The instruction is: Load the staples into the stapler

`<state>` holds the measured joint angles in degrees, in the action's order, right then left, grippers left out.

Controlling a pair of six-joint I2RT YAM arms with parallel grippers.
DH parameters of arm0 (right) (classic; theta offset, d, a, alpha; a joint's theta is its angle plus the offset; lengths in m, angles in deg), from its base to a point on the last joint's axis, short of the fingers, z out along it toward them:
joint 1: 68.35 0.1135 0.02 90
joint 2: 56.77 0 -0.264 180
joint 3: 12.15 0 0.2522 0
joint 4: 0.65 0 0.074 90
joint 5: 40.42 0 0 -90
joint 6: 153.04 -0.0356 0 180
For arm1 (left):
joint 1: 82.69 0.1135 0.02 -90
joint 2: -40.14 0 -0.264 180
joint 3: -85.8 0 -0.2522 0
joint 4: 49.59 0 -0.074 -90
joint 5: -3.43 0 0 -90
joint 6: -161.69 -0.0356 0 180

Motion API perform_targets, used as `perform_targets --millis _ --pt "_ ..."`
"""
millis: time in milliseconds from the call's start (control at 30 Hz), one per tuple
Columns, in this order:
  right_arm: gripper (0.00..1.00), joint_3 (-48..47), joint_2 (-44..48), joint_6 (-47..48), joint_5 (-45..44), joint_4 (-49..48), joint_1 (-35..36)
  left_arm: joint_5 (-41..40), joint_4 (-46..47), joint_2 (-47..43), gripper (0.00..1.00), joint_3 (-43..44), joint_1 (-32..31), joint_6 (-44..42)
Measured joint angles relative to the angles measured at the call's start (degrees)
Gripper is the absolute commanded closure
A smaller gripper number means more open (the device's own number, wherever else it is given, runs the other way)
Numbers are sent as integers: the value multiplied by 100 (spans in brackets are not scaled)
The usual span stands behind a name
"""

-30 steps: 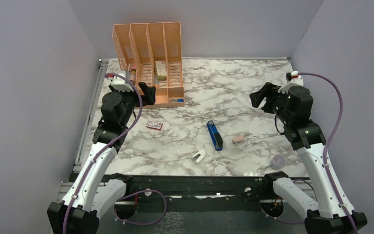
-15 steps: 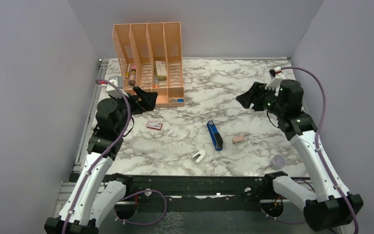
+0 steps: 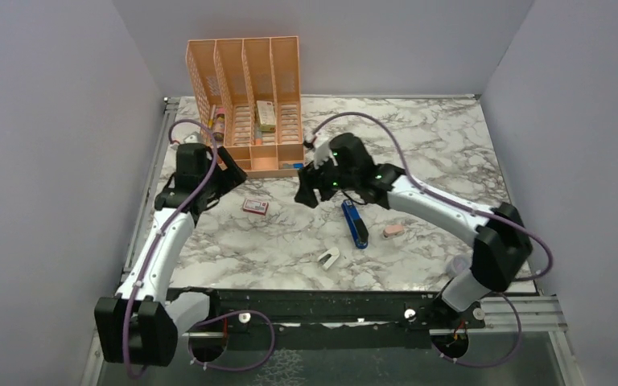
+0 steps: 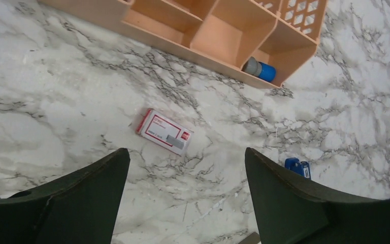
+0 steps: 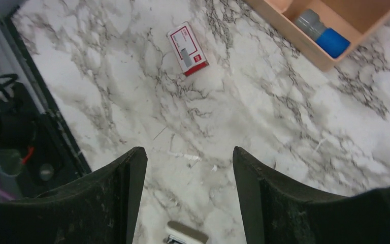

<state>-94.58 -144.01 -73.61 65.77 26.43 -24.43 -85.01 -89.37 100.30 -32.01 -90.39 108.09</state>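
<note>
The staples' small red-and-white box [image 3: 255,206] lies flat on the marble, closed; no strips show. The blue stapler [image 3: 355,223] with its black arm lies shut to the box's right. My left gripper [image 3: 232,172] hovers up-left of the box, open and empty. In the left wrist view the box [image 4: 164,131] lies just beyond the gripper [image 4: 186,151], and the stapler's tip [image 4: 297,166] shows at the right. My right gripper [image 3: 306,190] hangs between box and stapler, open and empty. The right wrist view has the box [image 5: 187,48] well ahead of the gripper [image 5: 189,150].
An orange divided organizer [image 3: 245,104] stands at the back left, a blue-capped item [image 4: 260,69] in its front tray. A pink eraser [image 3: 393,231], a white clip-like piece [image 3: 329,258] and a clear cup [image 3: 459,265] lie nearer the front edge.
My right arm has swung from the far right across to the middle, near the box and stapler. My left gripper has tipped down toward the box.
</note>
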Motion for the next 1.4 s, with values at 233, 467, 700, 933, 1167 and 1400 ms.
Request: perform_targets --millis 233,467,700,933,1167,1400 --pt "29 -1637 -2208 1438 -302 240 507 1176 61 852 27 551 2063 -350" --pt "23 -3165 -3668 2356 -280 833 730 2247 557 1237 30 -94 2638 -295" --pt "14 -4625 -4782 2865 -260 1399 1056 2546 778 1375 24 -378 2649 -299" --pt "24 -5536 -5560 3060 -328 1875 1198 2586 931 1606 20 -487 2649 -295" --pt "54 -5912 -5790 3069 -348 2194 1193 2586 1005 1792 24 -509 2649 -289" --pt "63 -5202 -5407 3123 -345 1939 1141 2771 1172 1797 21 -739 2643 -192"
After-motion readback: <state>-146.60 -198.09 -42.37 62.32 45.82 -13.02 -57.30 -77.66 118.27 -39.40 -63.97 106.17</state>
